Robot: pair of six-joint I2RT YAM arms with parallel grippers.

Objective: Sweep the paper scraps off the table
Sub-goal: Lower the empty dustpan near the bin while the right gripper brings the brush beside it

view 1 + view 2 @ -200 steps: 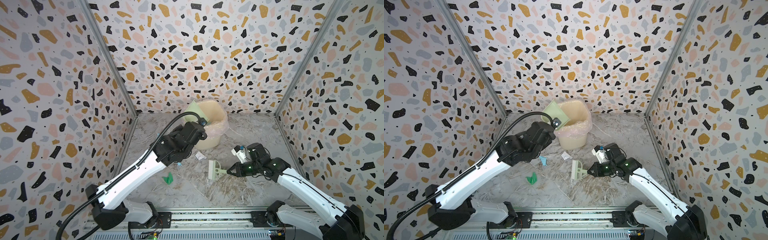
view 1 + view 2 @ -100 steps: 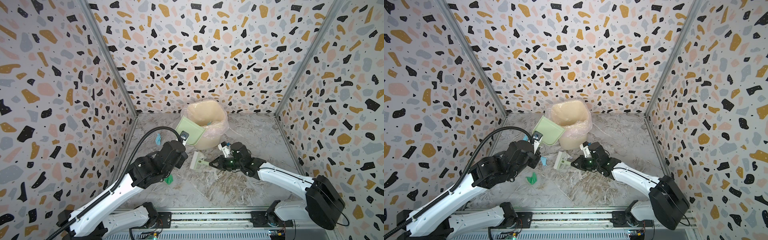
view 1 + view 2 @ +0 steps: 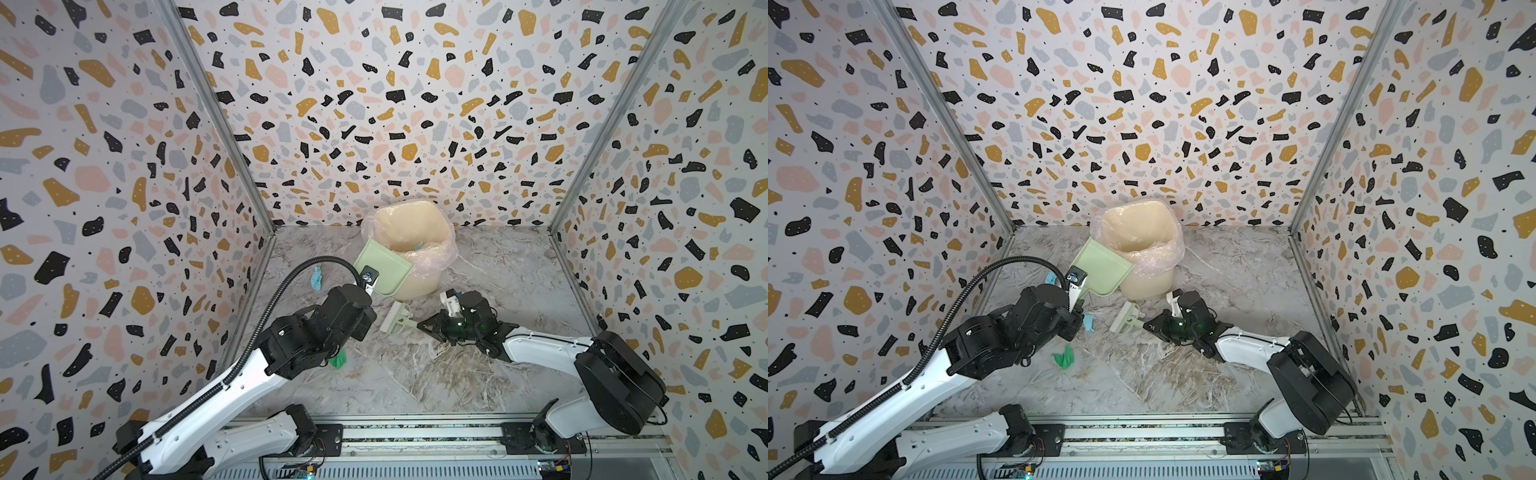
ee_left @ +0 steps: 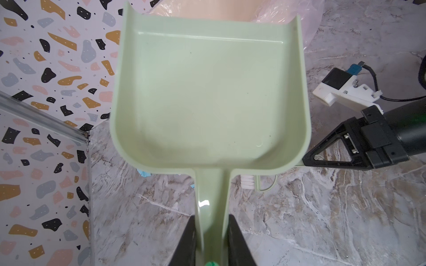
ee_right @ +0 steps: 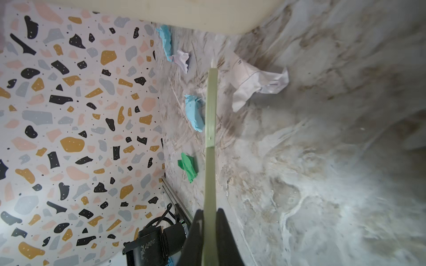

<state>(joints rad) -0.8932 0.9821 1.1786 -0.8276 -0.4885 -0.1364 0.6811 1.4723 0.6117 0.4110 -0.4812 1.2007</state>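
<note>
My left gripper (image 4: 212, 221) is shut on the handle of the pale green dustpan (image 3: 384, 270), held off the table (image 3: 519, 270). The pan (image 4: 207, 92) is empty and its lip lies at the bin's front-left rim. My right gripper (image 5: 209, 213) is shut on the handle of the pale green brush (image 3: 395, 322), whose white bristles sit low just in front of the bin. Paper scraps lie left of the brush: light blue (image 5: 194, 112), green (image 5: 187, 167), lilac (image 5: 182, 60) and another light blue (image 5: 166, 41); a white one (image 5: 258, 85) lies close beside the brush. My left arm hides some in both top views.
A cream bin (image 3: 411, 249) lined with a clear bag stands at the back middle. Terrazzo walls close the left, back and right. A rail (image 3: 415, 434) carrying both arm bases runs along the front edge. My left arm's black cable (image 3: 299, 270) arches over the left side.
My left arm drew back toward the front, bringing the dustpan down from the bin's top rim to its front-left side. My right gripper carried the brush leftward, closer to the bin.
</note>
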